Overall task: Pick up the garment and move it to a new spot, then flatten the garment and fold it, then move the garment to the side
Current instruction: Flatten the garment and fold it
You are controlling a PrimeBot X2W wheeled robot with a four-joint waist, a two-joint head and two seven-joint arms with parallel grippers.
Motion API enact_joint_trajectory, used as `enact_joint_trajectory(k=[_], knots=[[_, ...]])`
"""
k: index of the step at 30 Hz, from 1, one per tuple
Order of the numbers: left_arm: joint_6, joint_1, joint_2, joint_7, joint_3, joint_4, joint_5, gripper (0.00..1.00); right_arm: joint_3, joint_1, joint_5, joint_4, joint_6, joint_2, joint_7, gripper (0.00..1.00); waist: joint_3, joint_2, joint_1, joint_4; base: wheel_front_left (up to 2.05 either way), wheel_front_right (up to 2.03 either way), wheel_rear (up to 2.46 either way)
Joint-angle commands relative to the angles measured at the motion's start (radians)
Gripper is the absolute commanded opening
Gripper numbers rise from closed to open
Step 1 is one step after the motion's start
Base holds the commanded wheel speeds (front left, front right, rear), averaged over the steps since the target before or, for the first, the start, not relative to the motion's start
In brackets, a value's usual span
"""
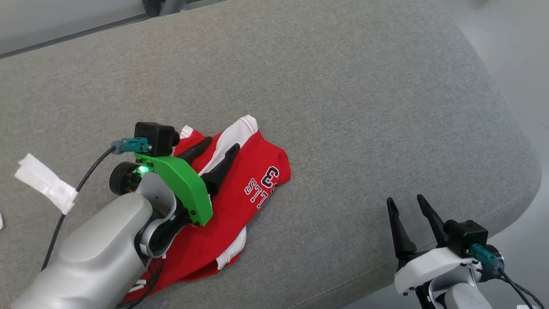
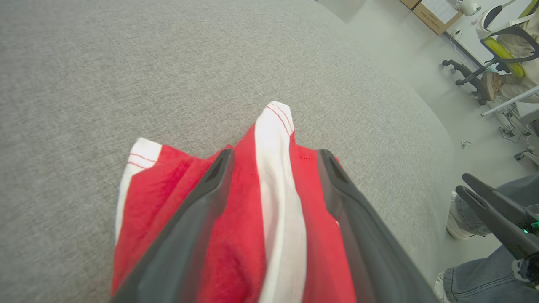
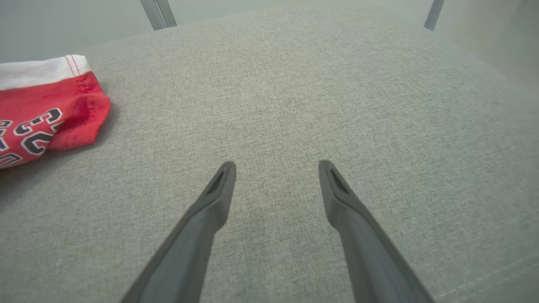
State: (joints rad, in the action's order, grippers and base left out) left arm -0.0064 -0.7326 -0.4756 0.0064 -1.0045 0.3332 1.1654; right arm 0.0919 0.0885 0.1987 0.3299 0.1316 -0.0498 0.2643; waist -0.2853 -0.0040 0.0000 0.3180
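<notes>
Garment (image 1: 253, 189) bunched on grey cushion (image 1: 343, 86), both pincers spread wide

The garment, red sports cloth with white trim and dark-edged white lettering, lay crumpled in the lower left-centre of the head view, on the fabric cushion. One white-banded hem pointed toward the upper middle of the frame. Another white edge showed at the bottom of the heap.

The left pincer (image 1: 222, 143) sat over the upper left part of the heap, its two dark fingers spread wide and pointing up and to the right. In the left wrist view a white stripe of the cloth ran up between the fingers, which stood apart on either side and clamped nothing. Whether the fingertips touched the cloth could not be told.

The right pincer (image 1: 405, 198) stood in the lower right of the head view, near the cushion's rounded edge and well apart from the garment, its fingers equally wide and empty. Its wrist view showed bare grey fabric beneath them, with the garment's lettered end at the far left.

A strip of white material (image 1: 45, 182) was attached to the left arm's black cable, at the left of the head view. At the lower right of the left wrist view were a person's legs (image 2: 476, 282) in blue jeans, with an office chair (image 2: 497, 54) in the upper right.
</notes>
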Motion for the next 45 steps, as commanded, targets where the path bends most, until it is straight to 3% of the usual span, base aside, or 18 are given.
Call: enact_joint_trajectory(k=[1,5,6,7,8,11,19,29,36,37,38,39,45], knots=[[-0.011,-0.023,0.008,0.014,-0.01,0.029,-0.014,1.0,-0.001,0.004,0.007,0.0,-0.002,-0.001,0.0,1.0,-0.021,0.004,0.0,0.03,0.0,0.0,0.0],[-0.032,-0.033,0.022,0.026,-0.021,0.065,-0.011,0.96,0.003,-0.001,0.013,0.003,-0.002,-0.001,0.0,1.0,-0.014,0.004,0.0,0.032,0.0,0.0,0.0],[-0.033,-0.034,0.023,0.023,-0.022,0.076,-0.016,0.69,0.006,0.001,0.015,0.003,-0.002,-0.001,0.0,1.0,-0.012,0.004,0.0,0.031,0.0,0.0,0.0],[-0.033,-0.034,0.023,0.023,-0.022,0.076,-0.016,0.69,0.006,0.001,0.015,0.003,-0.002,-0.001,0.0,1.0,-0.012,0.004,0.0,0.031,0.0,0.0,0.0],[-0.033,-0.034,0.026,0.02,-0.023,0.086,-0.019,0.49,0.009,0.003,0.014,0.003,-0.002,-0.001,0.0,1.0,-0.009,0.004,0.0,0.03,0.0,0.0,0.0],[-0.043,-0.036,0.037,0.013,-0.033,0.103,-0.027,0.0,0.011,0.007,0.015,0.002,-0.002,-0.001,0.0,1.0,-0.003,0.004,0.0,0.026,0.0,0.0,0.0],[-0.057,-0.041,0.061,-0.021,-0.077,0.079,-0.095,0.0,0.0,-0.006,0.0,0.009,-0.002,-0.001,0.0,1.0,0.016,0.004,0.0,0.007,0.0,0.0,0.0],[0.028,0.074,0.102,-0.057,-0.206,-0.038,-0.22,0.0,-0.008,-0.02,-0.007,0.007,-0.002,-0.001,0.0,1.0,0.044,0.004,0.0,-0.017,0.0,0.0,0.0],[0.008,0.146,0.173,-0.134,-0.226,0.043,-0.231,0.0,-0.007,-0.011,-0.014,0.005,-0.002,-0.001,0.0,1.0,0.038,0.004,0.0,-0.029,0.0,0.0,0.0],[0.007,0.147,0.18,-0.151,-0.226,0.056,-0.239,0.33,-0.008,-0.011,-0.016,0.006,-0.002,-0.001,0.0,1.0,0.037,0.004,0.0,-0.029,0.0,0.0,0.0],[0.005,0.15,0.189,-0.169,-0.222,0.069,-0.24,0.81,-0.009,-0.011,-0.018,0.006,-0.002,-0.001,0.0,1.0,0.037,0.004,0.0,-0.031,0.0,0.0,0.0],[0.006,0.151,0.199,-0.184,-0.217,0.079,-0.24,1.0,-0.01,-0.012,-0.018,0.007,-0.002,-0.001,0.0,1.0,0.038,0.004,0.0,-0.032,0.0,0.0,0.0],[-0.036,0.17,0.214,-0.24,-0.168,0.025,-0.194,1.0,-0.021,-0.03,-0.026,0.009,-0.002,-0.001,0.0,1.0,0.051,0.004,0.0,-0.054,0.0,0.0,0.0]])
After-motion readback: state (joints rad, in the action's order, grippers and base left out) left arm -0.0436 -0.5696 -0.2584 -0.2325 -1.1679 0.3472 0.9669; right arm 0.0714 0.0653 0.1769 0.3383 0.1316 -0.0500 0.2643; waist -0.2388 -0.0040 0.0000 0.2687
